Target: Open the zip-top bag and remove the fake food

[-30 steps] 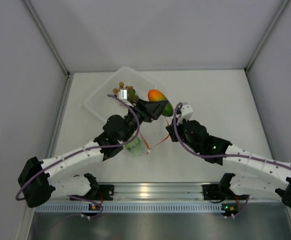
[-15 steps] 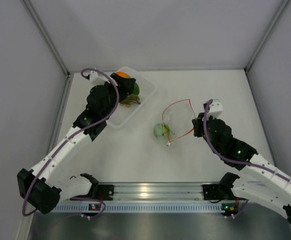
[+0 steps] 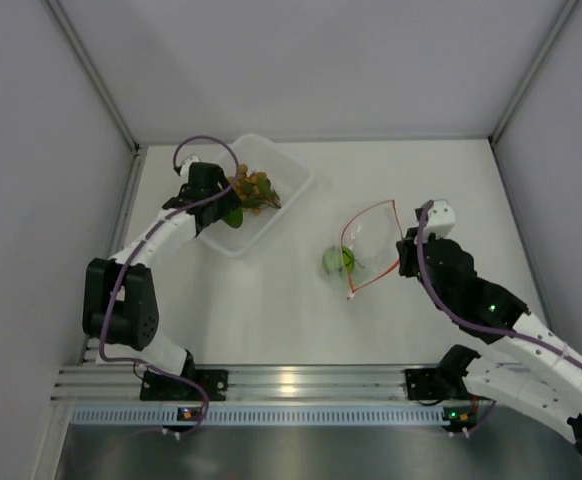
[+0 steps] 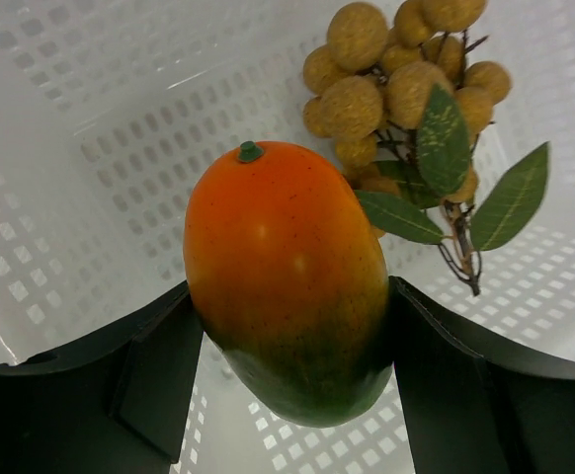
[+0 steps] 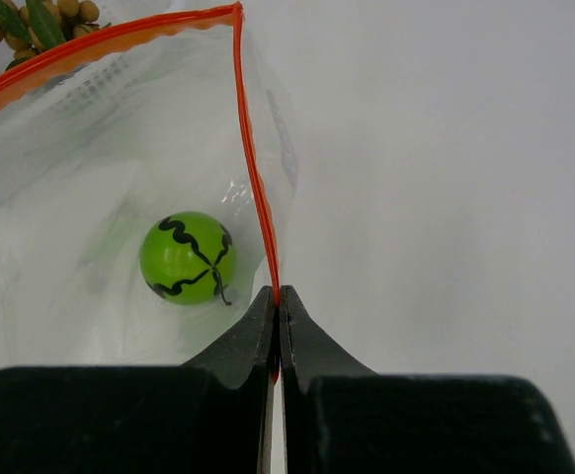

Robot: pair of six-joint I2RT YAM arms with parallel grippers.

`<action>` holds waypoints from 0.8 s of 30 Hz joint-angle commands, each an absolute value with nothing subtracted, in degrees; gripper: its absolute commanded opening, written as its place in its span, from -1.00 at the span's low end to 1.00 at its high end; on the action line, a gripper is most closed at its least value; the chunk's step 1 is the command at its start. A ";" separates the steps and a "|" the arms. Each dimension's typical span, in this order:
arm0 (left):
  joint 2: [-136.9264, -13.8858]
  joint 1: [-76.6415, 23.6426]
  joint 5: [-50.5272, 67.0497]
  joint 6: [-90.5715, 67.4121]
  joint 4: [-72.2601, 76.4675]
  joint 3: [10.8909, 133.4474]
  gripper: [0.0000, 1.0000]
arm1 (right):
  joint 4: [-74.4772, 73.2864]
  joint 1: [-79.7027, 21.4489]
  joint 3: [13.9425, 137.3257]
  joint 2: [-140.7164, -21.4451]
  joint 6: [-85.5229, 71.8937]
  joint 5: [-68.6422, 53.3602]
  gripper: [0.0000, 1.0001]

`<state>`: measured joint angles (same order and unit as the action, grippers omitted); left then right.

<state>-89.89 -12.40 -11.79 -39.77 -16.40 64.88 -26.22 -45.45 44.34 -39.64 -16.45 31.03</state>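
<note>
Bag (image 3: 366, 240) on table (image 3: 271, 300) right of centre, mouth gaping, red strip pinched in clenched right gripper (image 5: 276, 296). Green ball (image 5: 187, 259) inside, low in the pouch. Mango (image 4: 283, 267) out of bag, grasped between fingers of left gripper (image 4: 292, 331) over clear tray (image 3: 283, 166) at far left. Berry cluster (image 4: 406, 89) with leaves in same tray, just beside mango.

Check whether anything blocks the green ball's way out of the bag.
Nothing visible does. The green ball lies alone inside the zip-top bag, whose mouth gapes open; the right pincer only pinches that mouth's edge.
</note>
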 commanded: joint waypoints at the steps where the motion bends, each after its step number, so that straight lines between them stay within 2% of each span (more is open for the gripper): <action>1: -90.44 -12.13 -12.21 -38.23 -16.61 67.76 -0.29 | -27.16 -44.65 46.94 -39.20 -15.38 31.99 -1.00; 2: -90.53 -12.13 -12.65 -38.23 -16.87 67.85 0.07 | -27.25 -44.56 46.93 -39.29 -15.29 31.99 -1.00; 7: -91.06 -12.13 -13.45 -38.14 -18.10 68.47 0.69 | -27.07 -44.56 47.11 -39.37 -15.29 31.55 -1.00; 8: -91.05 -12.13 -13.45 -38.14 -18.11 68.47 0.69 | -27.07 -44.56 47.11 -39.37 -15.21 31.47 -1.00; 9: -90.79 -12.13 -12.93 -38.14 -18.19 68.55 0.96 | -27.07 -44.56 47.20 -39.46 -15.12 31.29 -1.00; 18: -87.02 -11.95 -8.27 -37.62 -19.16 70.58 0.96 | -28.03 -44.56 51.14 -40.87 -14.24 29.36 -1.00; 24: -79.48 -12.30 4.21 -36.56 -18.98 72.24 0.96 | -31.02 -44.56 56.59 -45.61 -13.53 25.67 -1.00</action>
